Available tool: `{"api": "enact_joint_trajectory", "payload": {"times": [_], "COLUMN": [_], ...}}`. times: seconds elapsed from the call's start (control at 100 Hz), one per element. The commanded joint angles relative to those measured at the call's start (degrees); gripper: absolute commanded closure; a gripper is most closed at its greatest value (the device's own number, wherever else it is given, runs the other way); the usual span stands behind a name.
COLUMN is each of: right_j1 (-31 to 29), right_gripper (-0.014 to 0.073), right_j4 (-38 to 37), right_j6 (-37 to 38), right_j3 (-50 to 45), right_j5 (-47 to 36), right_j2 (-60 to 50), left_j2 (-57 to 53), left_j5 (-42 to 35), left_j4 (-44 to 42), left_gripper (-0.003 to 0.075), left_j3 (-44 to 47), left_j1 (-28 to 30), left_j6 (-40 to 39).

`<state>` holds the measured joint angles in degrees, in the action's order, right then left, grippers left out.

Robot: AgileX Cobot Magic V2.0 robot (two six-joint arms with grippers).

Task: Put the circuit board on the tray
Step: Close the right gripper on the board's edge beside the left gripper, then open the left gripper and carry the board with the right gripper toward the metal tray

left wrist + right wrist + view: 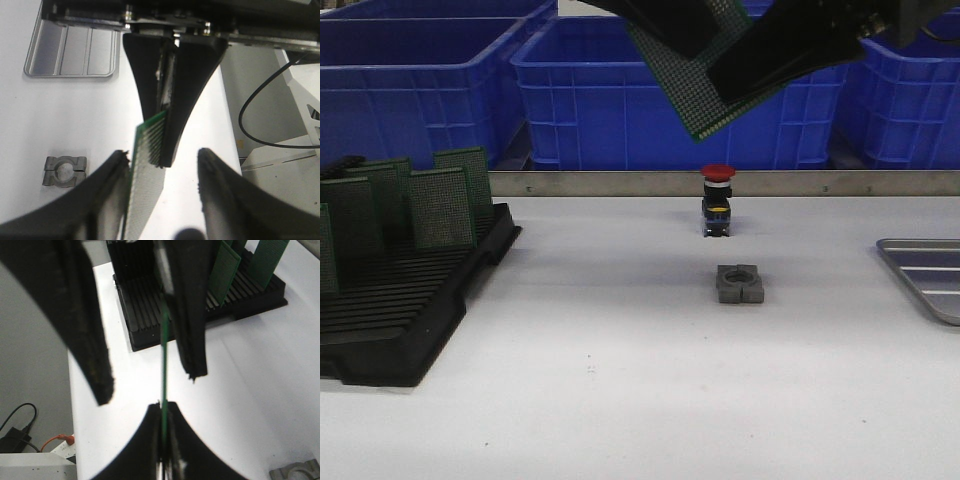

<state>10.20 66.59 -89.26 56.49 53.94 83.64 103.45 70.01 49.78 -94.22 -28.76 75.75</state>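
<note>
- Blue bins [590, 100] line the back and play no part in this step.
- The bench [620, 420] is white. The tray [932, 285] lies flat at its far right edge, with nothing on the part that shows.
- The black rack [410, 300] on the left holds other boards upright.
- The circuit board [680, 80] hangs tilted high above mid-bench, well apart from the tray.
- The right hand [161, 412] is clenched on one edge of the board.
- The left hand [162, 155] is released. Its fingers are spread to either side of the board, and one looks to brush it.
- To do this well, I'd draw the left hand straight back so neither finger drags the board. Then carry the board right, level it low over the tray, and let go inside the rim.
- Pass above the red button [717, 200] and the grey block [739, 284].
</note>
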Motion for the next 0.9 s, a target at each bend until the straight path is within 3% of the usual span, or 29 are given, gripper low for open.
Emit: {"api": "enact_joint_trajectory", "payload": {"times": [0.0, 0.21, 0.48, 0.71, 0.89], "right_j1": [-0.29, -2.80, -15.74, -29.37, -35.99], "right_gripper": [0.0661, 0.0661, 0.0662, 0.0662, 0.0662], "right_j4": [3.78, 1.27, -0.64, -0.64, -0.64], "right_j6": [0.12, 1.53, 8.39, 23.82, 31.66], "right_j3": [1.84, 2.02, 2.02, 2.02, 2.02], "right_j5": [0.12, 0.52, 6.91, 4.74, 0.64], "right_j2": [-1.92, -3.43, -10.76, -9.90, -4.14], "left_j2": [-3.14, -3.14, -3.14, -3.14, -3.14], "left_j5": [2.64, 2.64, 1.84, 1.06, 1.06], "left_j4": [4.15, 4.15, 4.15, 4.15, 4.15], "left_gripper": [0.0265, 0.0256, 0.0256, 0.0256, 0.0256], "left_j3": [-1.93, -1.93, -1.93, -1.93, -1.93], "left_j1": [-0.43, -0.43, -0.43, -0.43, -0.43], "left_j6": [-0.42, -0.42, -0.42, -0.42, -0.42]}}
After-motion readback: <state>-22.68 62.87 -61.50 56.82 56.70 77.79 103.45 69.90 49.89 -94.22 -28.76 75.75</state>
